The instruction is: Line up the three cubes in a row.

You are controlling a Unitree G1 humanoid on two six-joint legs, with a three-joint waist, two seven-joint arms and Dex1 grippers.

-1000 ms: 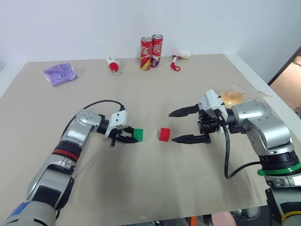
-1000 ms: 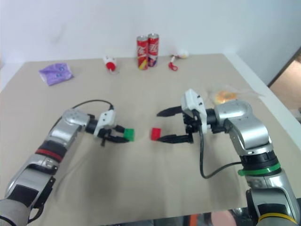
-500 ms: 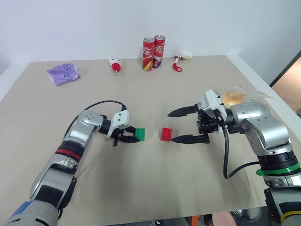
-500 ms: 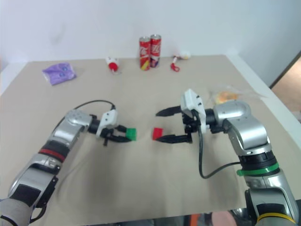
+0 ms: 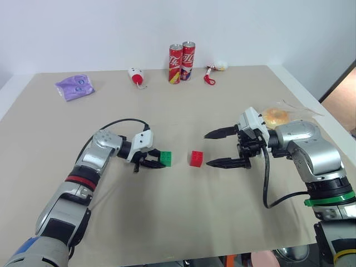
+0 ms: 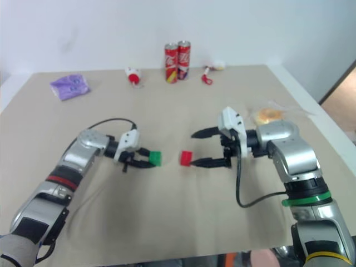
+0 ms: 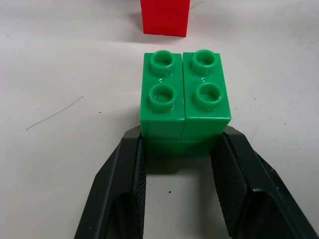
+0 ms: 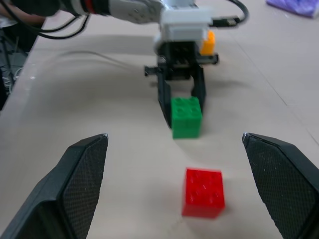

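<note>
3 cubes are seen on the table (image 5: 183, 222): the green cube (image 5: 164, 159) is pinched by the left gripper (image 5: 157, 161), the red cube (image 5: 196, 158) sits just beside it, before the spread right gripper (image 5: 209, 149), and the yellow-orange cube (image 8: 208, 43) lies behind the left gripper.

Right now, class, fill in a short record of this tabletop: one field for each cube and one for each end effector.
green cube: on the table, pinched by the left end effector
red cube: free on the table, to the right of the green one
yellow-orange cube: behind the left end effector, partly hidden
right end effector: open wide, just right of the red cube, not touching it
row: not yet formed
</note>
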